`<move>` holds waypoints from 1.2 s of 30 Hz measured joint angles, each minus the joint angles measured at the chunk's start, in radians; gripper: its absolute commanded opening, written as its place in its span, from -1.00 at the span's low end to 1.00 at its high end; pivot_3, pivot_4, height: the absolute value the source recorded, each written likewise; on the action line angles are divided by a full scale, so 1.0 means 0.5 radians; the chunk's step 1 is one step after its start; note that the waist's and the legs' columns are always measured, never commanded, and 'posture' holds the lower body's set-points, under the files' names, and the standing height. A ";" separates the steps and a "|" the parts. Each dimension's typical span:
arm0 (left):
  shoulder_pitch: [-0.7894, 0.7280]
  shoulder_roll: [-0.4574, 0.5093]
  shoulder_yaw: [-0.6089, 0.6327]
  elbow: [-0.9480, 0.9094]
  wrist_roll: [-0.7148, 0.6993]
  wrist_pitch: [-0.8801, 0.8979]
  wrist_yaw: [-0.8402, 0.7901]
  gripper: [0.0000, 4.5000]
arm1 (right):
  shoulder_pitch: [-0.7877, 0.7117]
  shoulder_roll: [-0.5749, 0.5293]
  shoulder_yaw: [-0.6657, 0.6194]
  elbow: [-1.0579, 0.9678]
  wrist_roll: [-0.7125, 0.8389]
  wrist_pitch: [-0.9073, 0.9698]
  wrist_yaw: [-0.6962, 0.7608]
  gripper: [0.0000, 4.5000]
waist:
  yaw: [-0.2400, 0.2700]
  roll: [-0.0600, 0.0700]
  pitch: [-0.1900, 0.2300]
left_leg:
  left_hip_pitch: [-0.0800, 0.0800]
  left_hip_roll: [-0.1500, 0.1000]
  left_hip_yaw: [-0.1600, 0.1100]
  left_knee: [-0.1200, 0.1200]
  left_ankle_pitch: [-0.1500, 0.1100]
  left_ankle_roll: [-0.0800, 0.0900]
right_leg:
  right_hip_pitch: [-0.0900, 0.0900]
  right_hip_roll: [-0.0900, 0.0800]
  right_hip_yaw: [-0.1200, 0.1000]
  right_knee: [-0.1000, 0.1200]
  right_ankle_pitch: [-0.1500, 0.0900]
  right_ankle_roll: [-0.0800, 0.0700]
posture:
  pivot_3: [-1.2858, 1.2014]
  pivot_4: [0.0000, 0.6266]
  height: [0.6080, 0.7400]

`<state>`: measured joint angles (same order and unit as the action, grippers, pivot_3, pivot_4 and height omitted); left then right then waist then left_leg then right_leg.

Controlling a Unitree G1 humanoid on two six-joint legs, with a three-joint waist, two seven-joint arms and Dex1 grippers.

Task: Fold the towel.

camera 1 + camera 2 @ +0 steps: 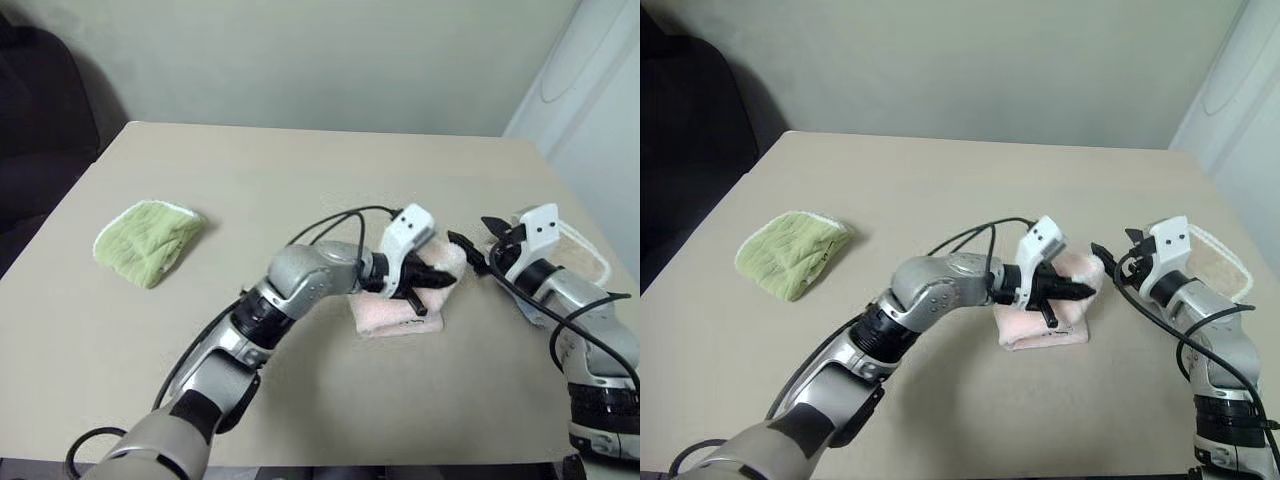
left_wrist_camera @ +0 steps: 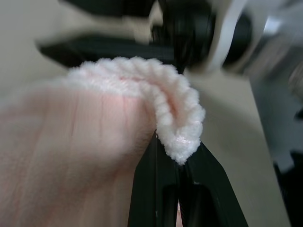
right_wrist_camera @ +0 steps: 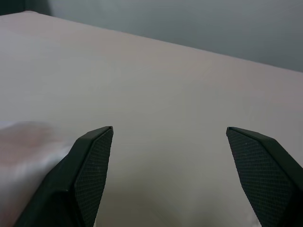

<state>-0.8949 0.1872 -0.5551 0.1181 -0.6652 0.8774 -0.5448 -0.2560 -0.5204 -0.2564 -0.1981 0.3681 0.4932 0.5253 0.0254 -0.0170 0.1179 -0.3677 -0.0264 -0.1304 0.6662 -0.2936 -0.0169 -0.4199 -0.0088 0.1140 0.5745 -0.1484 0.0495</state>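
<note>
Carrying the pink towel (image 1: 400, 310) edge pinched in our left gripper (image 1: 432, 272) across the fold; next we lay it flat beside our spread right gripper (image 1: 478, 252).

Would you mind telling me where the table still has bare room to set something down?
Bare table lies between the green towel and the pink towel, and along the far edge. It is crowded at the right, where both grippers meet around the pink towel beside the beige towel.

No readable text, label, brand, number or sign stands on anything in these views.
</note>
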 measured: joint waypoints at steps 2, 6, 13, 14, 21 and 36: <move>0.002 -0.007 -0.071 0.058 0.138 -0.007 -0.053 -0.99 | 0.018 0.000 -0.012 -0.038 0.005 0.010 -0.020 0.81 | 0.001 0.001 0.000 | -0.001 0.001 0.000 0.000 0.000 0.000 | 0.000 0.000 0.000 0.000 0.000 0.002 | 0.03 -0.52 1.00; 0.036 -0.033 -0.156 0.104 0.348 -0.060 -0.155 -0.99 | 0.029 0.000 -0.020 -0.086 0.012 0.032 -0.043 0.81 | 0.004 0.001 0.000 | -0.002 0.000 0.000 0.000 0.000 0.001 | 0.000 0.000 0.000 -0.001 0.000 0.005 | 0.03 -0.52 1.00; 0.149 -0.141 -0.076 0.134 0.464 -0.082 -0.261 -0.11 | 0.024 0.000 -0.019 -0.089 0.022 0.040 -0.054 0.81 | 0.013 0.001 0.000 | -0.004 0.000 0.000 0.001 0.003 0.009 | 0.000 -0.001 0.000 -0.001 0.000 0.010 | 0.03 -0.52 1.00; 0.156 -0.160 -0.040 0.134 0.460 -0.080 -0.270 0.06 | 0.020 0.000 -0.018 -0.089 0.022 0.040 -0.054 0.81 | 0.013 0.001 0.000 | -0.004 0.000 0.000 0.001 0.004 0.009 | 0.000 -0.001 0.000 -0.001 0.001 0.010 | 0.03 -0.52 1.00; 0.174 -0.243 0.228 0.112 0.372 0.004 -0.353 0.99 | -0.002 -0.001 -0.011 -0.085 0.022 0.041 -0.053 0.81 | 0.013 0.001 0.000 | -0.003 0.000 0.001 0.001 0.005 0.009 | 0.000 -0.002 0.000 -0.001 0.002 0.013 | 0.03 -0.52 1.00; 0.435 0.327 0.525 -0.101 0.531 -0.524 -0.701 0.07 | 0.250 -0.066 0.012 -0.404 0.321 0.331 0.100 -0.24 | 0.021 0.002 -0.001 | -0.006 0.000 -0.002 0.001 0.007 0.014 | 0.000 0.001 0.000 -0.002 0.002 0.014 | 0.03 -0.52 1.00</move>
<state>-0.6774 0.3505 -0.2923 0.0675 -0.3996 0.6153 -0.8954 -0.1308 -0.5532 -0.2503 -0.3999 0.5284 0.6589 0.5752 0.0360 -0.0161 0.1176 -0.3706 -0.0264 -0.1314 0.6669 -0.2904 -0.0101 -0.4201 -0.0084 0.1138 0.5737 -0.1473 0.0564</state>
